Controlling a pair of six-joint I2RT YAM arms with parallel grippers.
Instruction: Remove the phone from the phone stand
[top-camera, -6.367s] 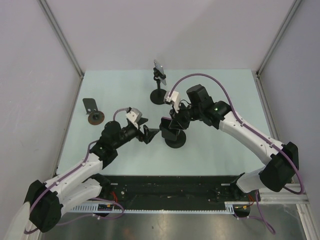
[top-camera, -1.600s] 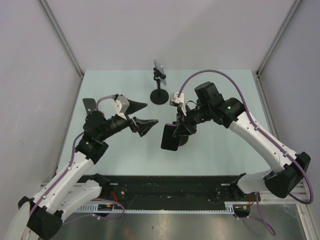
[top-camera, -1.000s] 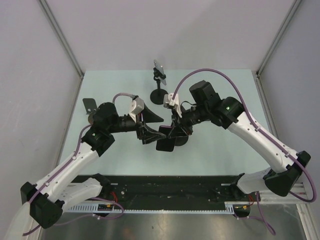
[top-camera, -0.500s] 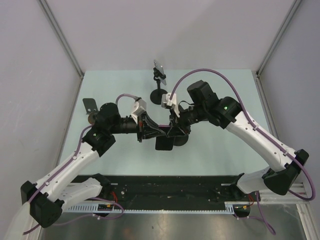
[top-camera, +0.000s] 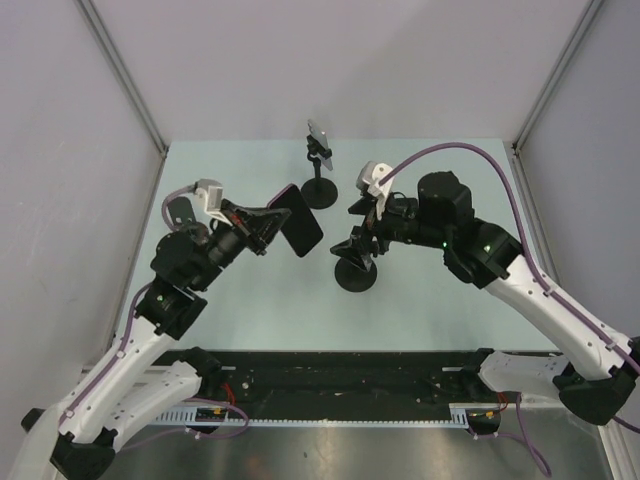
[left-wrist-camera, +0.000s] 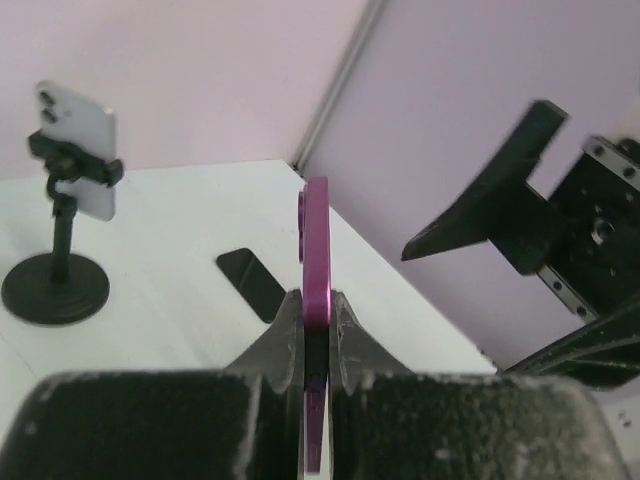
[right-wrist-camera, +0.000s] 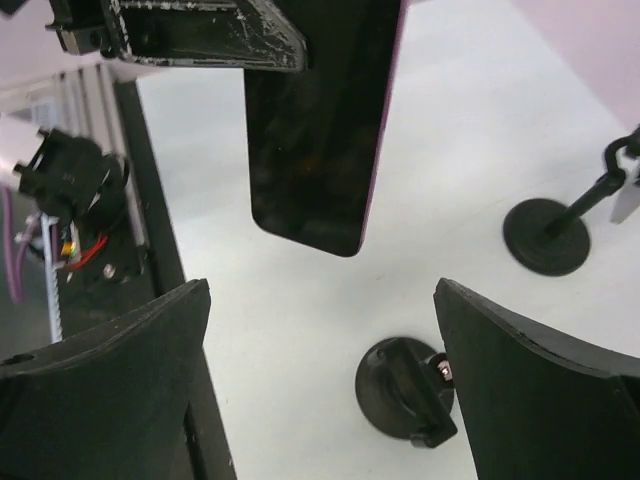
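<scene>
The phone (top-camera: 299, 220) is hanging in the air above the table (top-camera: 401, 148), left of the middle, clear of its stand. It is tilting, with its dark screen facing up and toward the right in the overhead view. In the left wrist view it is showing only its thin magenta edge (left-wrist-camera: 316, 250). The left gripper (top-camera: 270, 226) is pinching it from both faces at its left end, and both fingers (left-wrist-camera: 288, 330) are pressing flat against it.

The phone stand (top-camera: 356, 273) is sitting on the table just right of the phone and nearer the arms, and nothing is resting on it. In the right wrist view its round black base and small cradle (right-wrist-camera: 405, 388) are lying below the phone's lower edge, apart from it.

The right gripper (top-camera: 358, 232) is hovering over the stand with its fingers (right-wrist-camera: 110, 380) spread wide and nothing between them.

At the far side of the table a second stand (top-camera: 320, 190) is standing upright and carrying a white phone (top-camera: 319, 134) in its clamp. It is well apart from both grippers.
</scene>
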